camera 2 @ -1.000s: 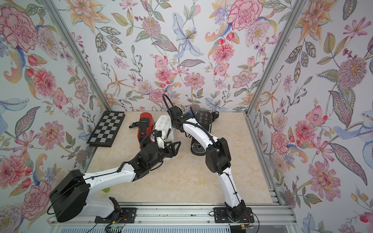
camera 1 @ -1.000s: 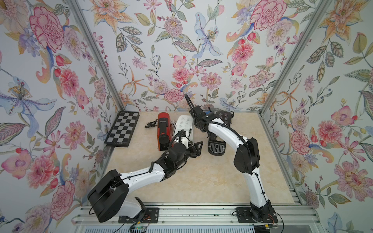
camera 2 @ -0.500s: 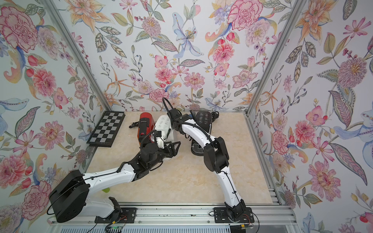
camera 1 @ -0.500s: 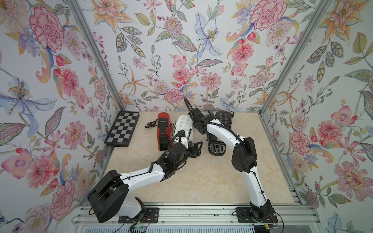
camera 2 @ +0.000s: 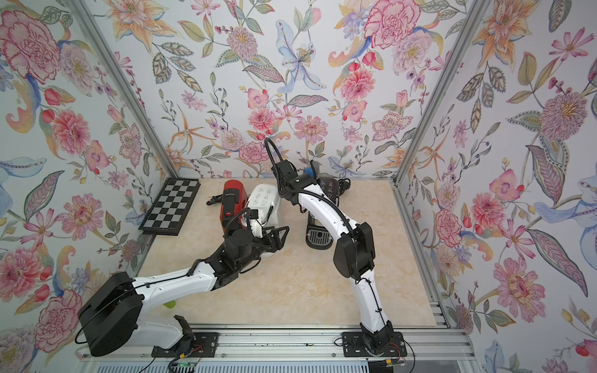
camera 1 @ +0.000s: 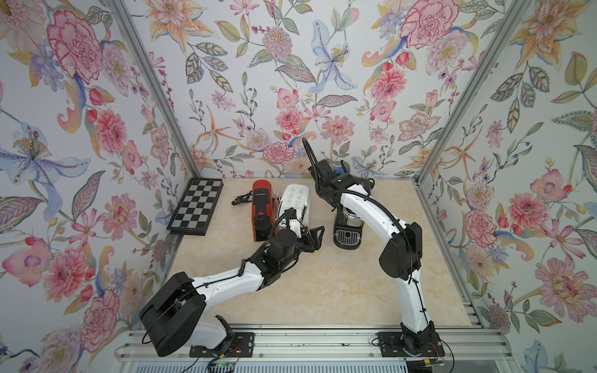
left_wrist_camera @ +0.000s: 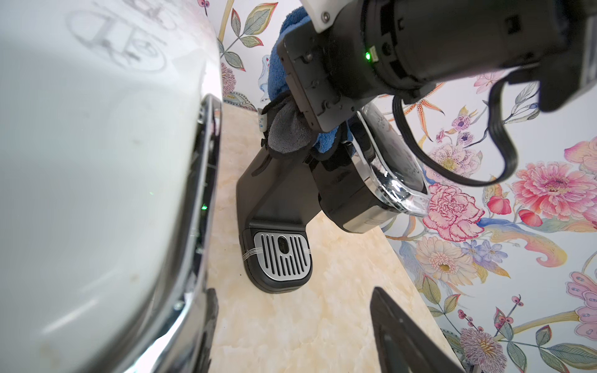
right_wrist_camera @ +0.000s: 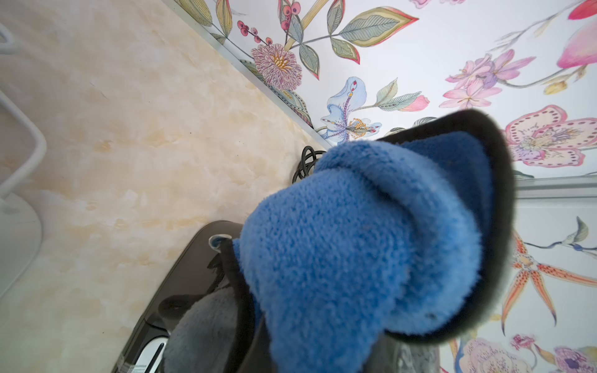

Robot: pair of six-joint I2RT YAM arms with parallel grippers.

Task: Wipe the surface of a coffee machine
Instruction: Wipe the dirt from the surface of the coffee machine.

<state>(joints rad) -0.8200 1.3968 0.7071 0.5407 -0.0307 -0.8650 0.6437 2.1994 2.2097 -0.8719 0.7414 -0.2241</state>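
Right gripper (camera 1: 336, 174) is clamped tight on the blue cloth (right_wrist_camera: 355, 242) and pressing it against the upper part of the black coffee machine (left_wrist_camera: 284, 193). That machine stands on the table (camera 1: 323, 290) near the back wall, to the right of the white machine (camera 1: 295, 200).

Compared with a second ago, the right arm's elbow swung in toward the middle and came back out, and the cloth shifted a little over the top. Looks like a wipe stroke to me, so the real job is underway but not finished.

Left gripper (camera 1: 311, 240) hasn't budged. Its jaws are spread with nothing between them, parked just beside the white machine's front.

Not much to report on containers. The black machine's drip tray (left_wrist_camera: 281, 255) is bare, with no cup on the grate.
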